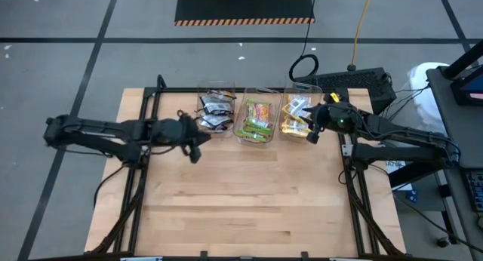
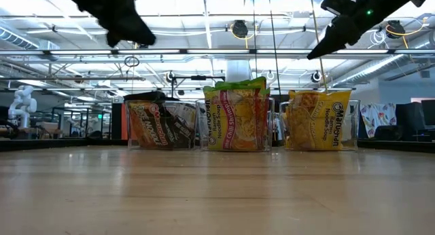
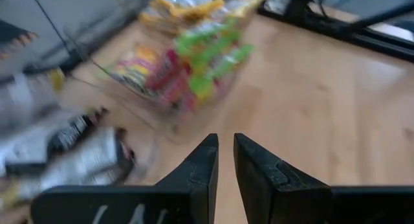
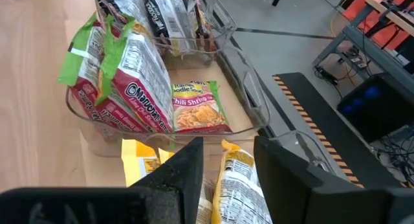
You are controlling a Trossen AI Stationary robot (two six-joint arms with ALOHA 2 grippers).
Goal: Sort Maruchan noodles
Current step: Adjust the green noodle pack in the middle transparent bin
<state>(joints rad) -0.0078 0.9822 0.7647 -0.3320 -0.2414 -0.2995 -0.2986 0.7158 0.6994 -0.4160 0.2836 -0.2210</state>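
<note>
Three clear bins stand in a row at the table's far edge. The left bin holds black Maruchan packets [image 1: 215, 110], the middle one lime-green and pink packets [image 1: 255, 119], the right one yellow packets [image 1: 296, 116]. The packets stand on edge or lean inside the bins [image 2: 234, 119]. My left gripper [image 1: 198, 152] hovers above the wood just near of the black bin, fingers [image 3: 225, 138] a narrow slit apart with nothing between them. My right gripper [image 1: 311, 133] hangs open over the yellow bin's near right corner, and yellow packets [image 4: 236, 182] lie below its fingers [image 4: 229, 143].
The near half of the table is bare wood [image 1: 241, 208]. Black frame rails [image 1: 143, 125] run along the table's left and right sides. A dark keyboard [image 1: 355, 81] and cables lie beyond the far right corner.
</note>
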